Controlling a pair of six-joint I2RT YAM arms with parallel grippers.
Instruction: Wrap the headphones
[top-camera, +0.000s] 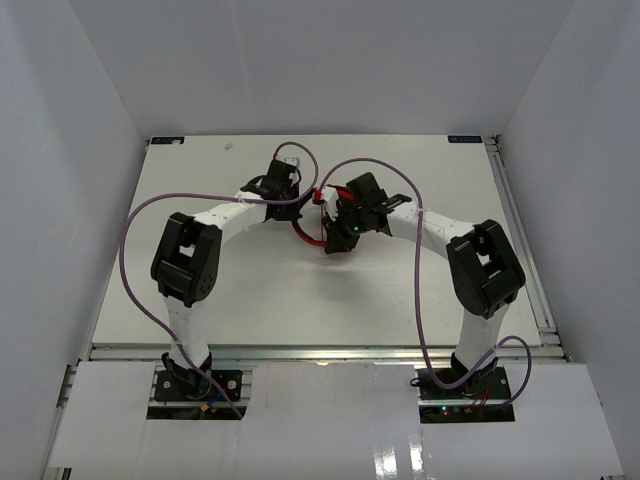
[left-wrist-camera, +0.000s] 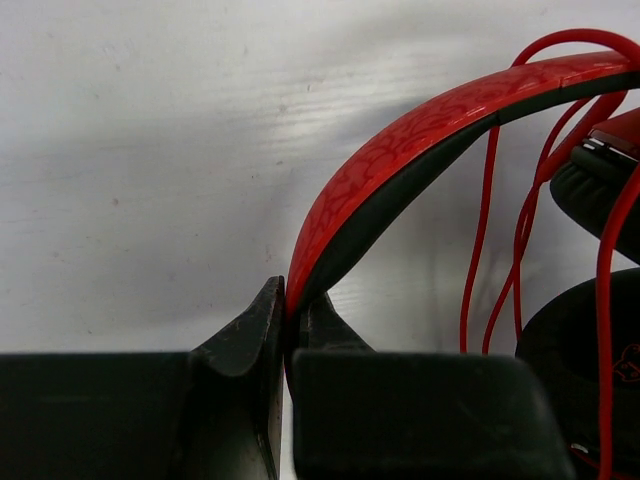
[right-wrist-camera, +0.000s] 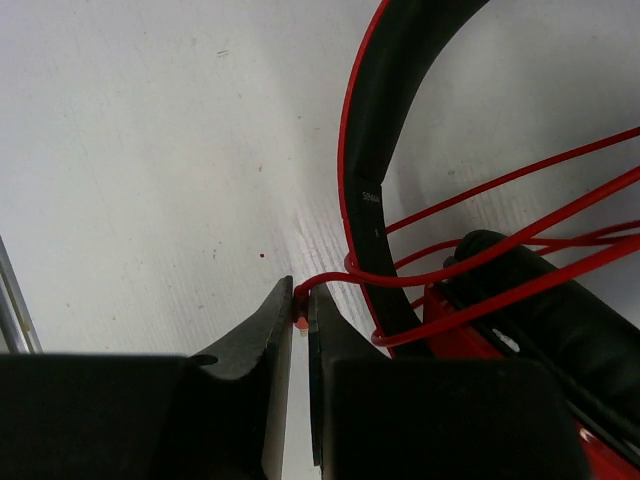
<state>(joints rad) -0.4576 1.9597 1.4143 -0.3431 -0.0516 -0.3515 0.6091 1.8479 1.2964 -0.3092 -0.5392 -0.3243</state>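
The red headphones (top-camera: 322, 222) sit at the table's middle between both arms, mostly hidden by them. In the left wrist view my left gripper (left-wrist-camera: 287, 315) is shut on the red, black-lined headband (left-wrist-camera: 400, 150). Thin red cable (left-wrist-camera: 480, 230) hangs in loops beside a black ear pad (left-wrist-camera: 580, 350). In the right wrist view my right gripper (right-wrist-camera: 302, 305) is shut on the end of the red cable (right-wrist-camera: 320, 284), next to the headband (right-wrist-camera: 385, 130). Several cable turns (right-wrist-camera: 500, 255) cross the headband and the cup (right-wrist-camera: 520, 310).
Purple robot cables (top-camera: 135, 230) arc over both arms. The white table (top-camera: 250, 290) is walled by white panels on three sides. A metal rail (top-camera: 525, 250) runs along the right edge.
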